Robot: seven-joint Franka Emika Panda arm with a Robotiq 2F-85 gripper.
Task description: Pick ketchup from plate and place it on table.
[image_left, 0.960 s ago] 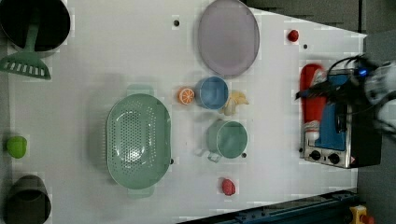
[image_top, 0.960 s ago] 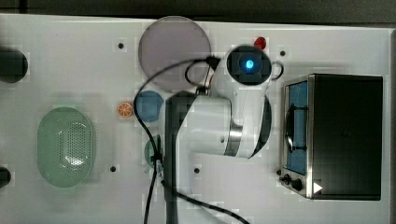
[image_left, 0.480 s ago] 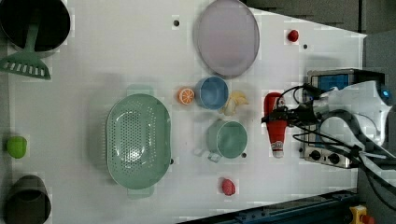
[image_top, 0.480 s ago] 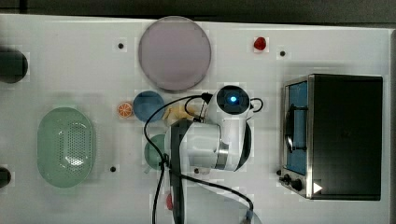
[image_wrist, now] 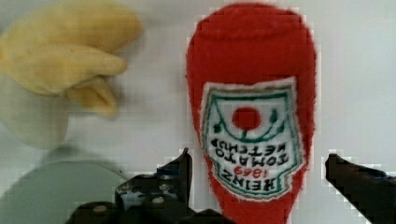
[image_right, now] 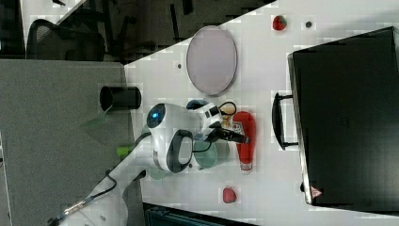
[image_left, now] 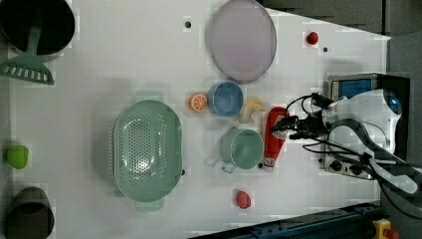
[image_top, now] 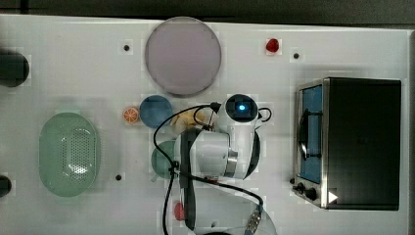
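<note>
Red plush ketchup (image_wrist: 252,116) on table (image_left: 124,59), claw (image_wrist: 257,172) spread astride

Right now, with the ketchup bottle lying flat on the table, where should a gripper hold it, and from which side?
Across the labelled middle of the ketchup bottle, from above. It lies flat on the table, long and narrower across than along, with the green cup close beside it; the open gripper straddles it.

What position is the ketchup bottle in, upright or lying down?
Lying down. The ketchup bottle stretches flat along the table beside the green mug in the left view, and its label faces the wrist camera.
</note>
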